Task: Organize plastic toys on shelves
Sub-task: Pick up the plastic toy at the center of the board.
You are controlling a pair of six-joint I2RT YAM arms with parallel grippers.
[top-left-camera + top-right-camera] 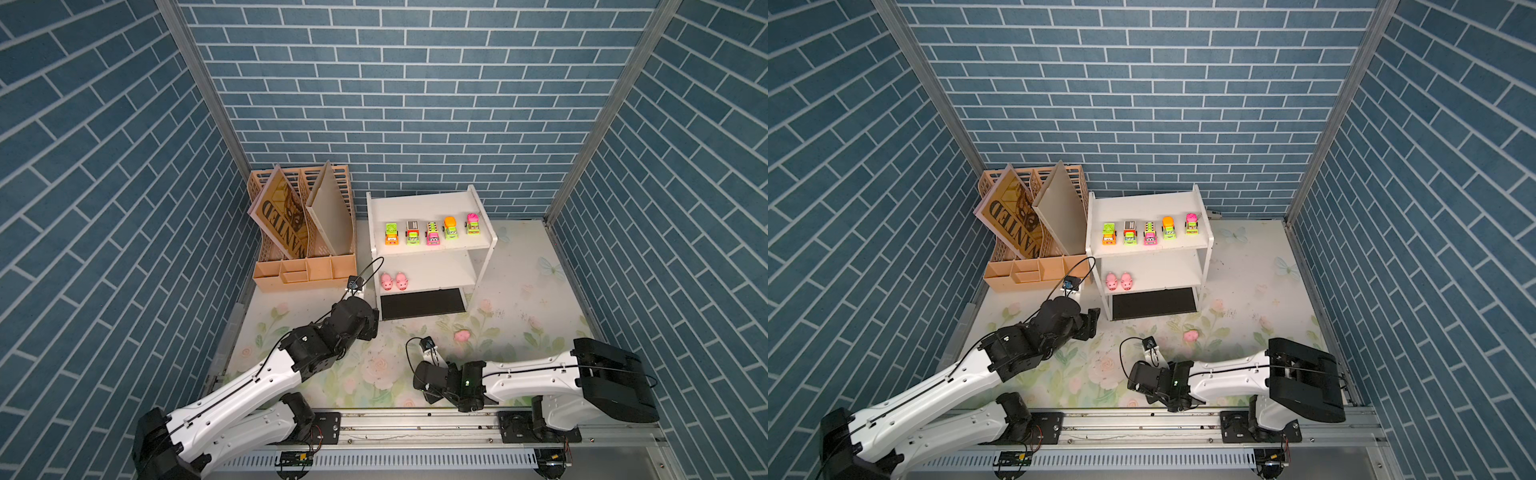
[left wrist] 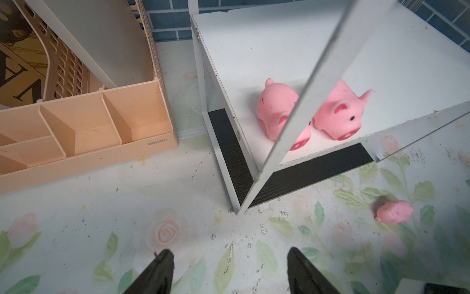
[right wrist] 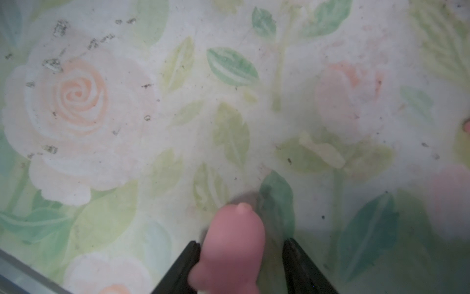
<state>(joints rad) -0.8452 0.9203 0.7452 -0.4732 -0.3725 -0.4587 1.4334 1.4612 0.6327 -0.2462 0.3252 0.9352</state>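
Right arm (image 1: 523,376) folded low, gripper (image 3: 241,241) around pig (image 3: 232,229)

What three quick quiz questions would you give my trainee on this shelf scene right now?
1. How many toy trucks stand on the top board of the shelves?
2. True or false: the left end effector is open and empty.
3. Where is the pig nearest the right end effector? A: on the middle board. B: between its fingers. C: in the peach organizer.
Key: 1: five. 2: true. 3: B.
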